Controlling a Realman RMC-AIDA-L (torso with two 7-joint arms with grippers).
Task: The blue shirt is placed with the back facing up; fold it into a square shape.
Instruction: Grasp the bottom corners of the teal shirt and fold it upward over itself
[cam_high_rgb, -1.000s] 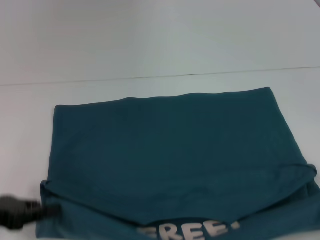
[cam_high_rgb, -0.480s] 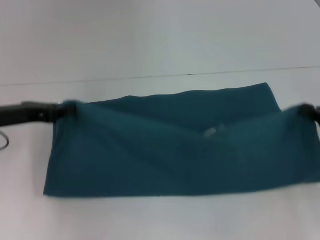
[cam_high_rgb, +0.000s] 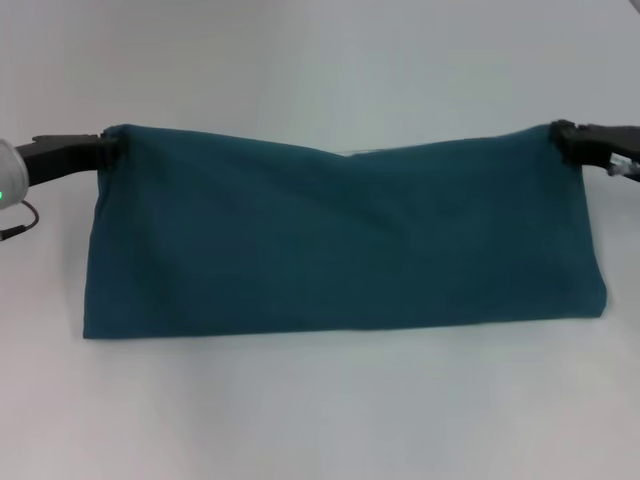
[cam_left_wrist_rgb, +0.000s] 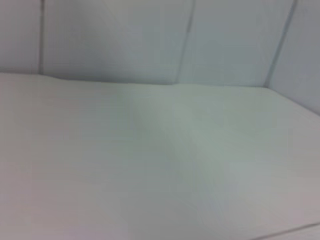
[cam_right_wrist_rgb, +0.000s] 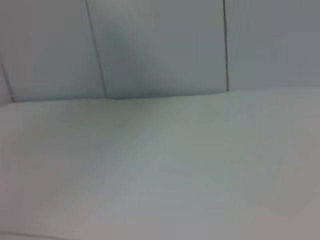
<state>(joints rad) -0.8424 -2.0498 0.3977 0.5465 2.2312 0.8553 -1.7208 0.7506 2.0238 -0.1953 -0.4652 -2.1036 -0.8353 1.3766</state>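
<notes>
The blue shirt (cam_high_rgb: 340, 240) shows in the head view as a wide dark teal band, folded over, with its plain side up and no lettering in sight. Its near edge rests on the white table (cam_high_rgb: 320, 410); its far edge is lifted and sags in the middle. My left gripper (cam_high_rgb: 108, 148) is shut on the shirt's far left corner. At the far right corner my right gripper (cam_high_rgb: 562, 136) is shut on the cloth. Neither wrist view shows the shirt or any fingers, only bare table and wall.
White tabletop (cam_high_rgb: 300, 60) stretches in front of and behind the shirt. A pale wall with dark vertical seams (cam_left_wrist_rgb: 187, 30) rises beyond the table's far edge in both wrist views (cam_right_wrist_rgb: 225, 45).
Both grippers have carried the shirt's near edge up and away from me over the rest. The "FREE!" lettering has gone out of sight and the shirt is now a narrower folded band.
</notes>
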